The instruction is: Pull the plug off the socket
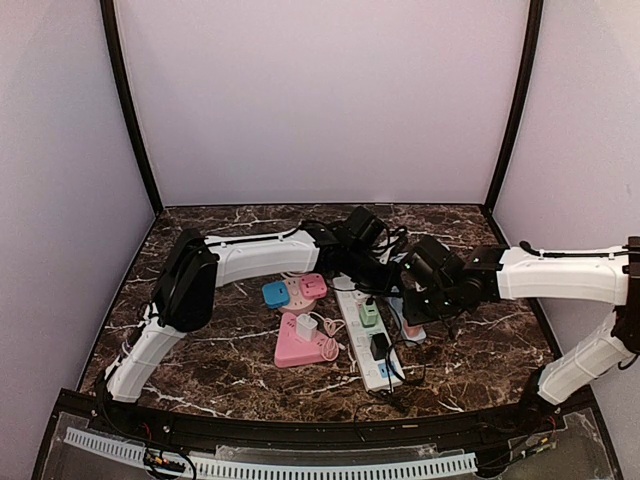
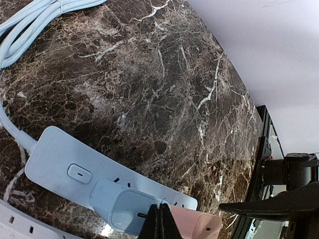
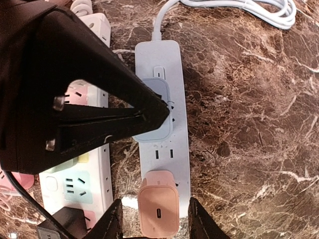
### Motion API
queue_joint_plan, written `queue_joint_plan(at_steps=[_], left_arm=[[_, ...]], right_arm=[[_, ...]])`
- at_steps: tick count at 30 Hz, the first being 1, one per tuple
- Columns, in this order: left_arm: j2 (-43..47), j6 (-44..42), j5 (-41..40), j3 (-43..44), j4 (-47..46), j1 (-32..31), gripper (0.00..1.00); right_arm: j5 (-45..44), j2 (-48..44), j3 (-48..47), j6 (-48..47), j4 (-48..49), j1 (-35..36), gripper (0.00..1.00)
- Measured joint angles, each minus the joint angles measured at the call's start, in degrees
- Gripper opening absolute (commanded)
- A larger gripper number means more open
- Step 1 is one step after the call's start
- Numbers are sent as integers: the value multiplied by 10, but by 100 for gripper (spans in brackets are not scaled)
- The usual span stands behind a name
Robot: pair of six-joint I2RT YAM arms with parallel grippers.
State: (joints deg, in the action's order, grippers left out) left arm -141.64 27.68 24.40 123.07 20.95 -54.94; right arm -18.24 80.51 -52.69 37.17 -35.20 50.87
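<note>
Desk (image 1: 480, 370): dark brown marble-pattern top with white veins, slightly glossy, filling the floor of the enclosure.
Back wall (image 1: 320, 100): plain pale panel with a lilac tint, meeting the desk's far edge.
Left wall (image 1: 60, 200): same pale panel, angled outward toward the camera.
Right wall (image 1: 590, 130): matching panel on the opposite side.
Corner posts: a black left post (image 1: 130, 110) and a black right post (image 1: 515, 100), both leaning outward toward the top.
Front rail (image 1: 300, 430): black, curved along the near edge.
Cable duct (image 1: 300, 465): white, slotted, below the rail.
Light: soft, even.
</note>
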Motion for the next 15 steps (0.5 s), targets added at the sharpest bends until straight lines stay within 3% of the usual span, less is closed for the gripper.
queue_joint_plan(at_steps=[6,15], left_arm=[[0,0,0,0,0,0,0],[0,0,0,0,0,0,0]], right_arm=[[6,1,22,0,10,0,45],[14,24,44,-12,45,0,23]])
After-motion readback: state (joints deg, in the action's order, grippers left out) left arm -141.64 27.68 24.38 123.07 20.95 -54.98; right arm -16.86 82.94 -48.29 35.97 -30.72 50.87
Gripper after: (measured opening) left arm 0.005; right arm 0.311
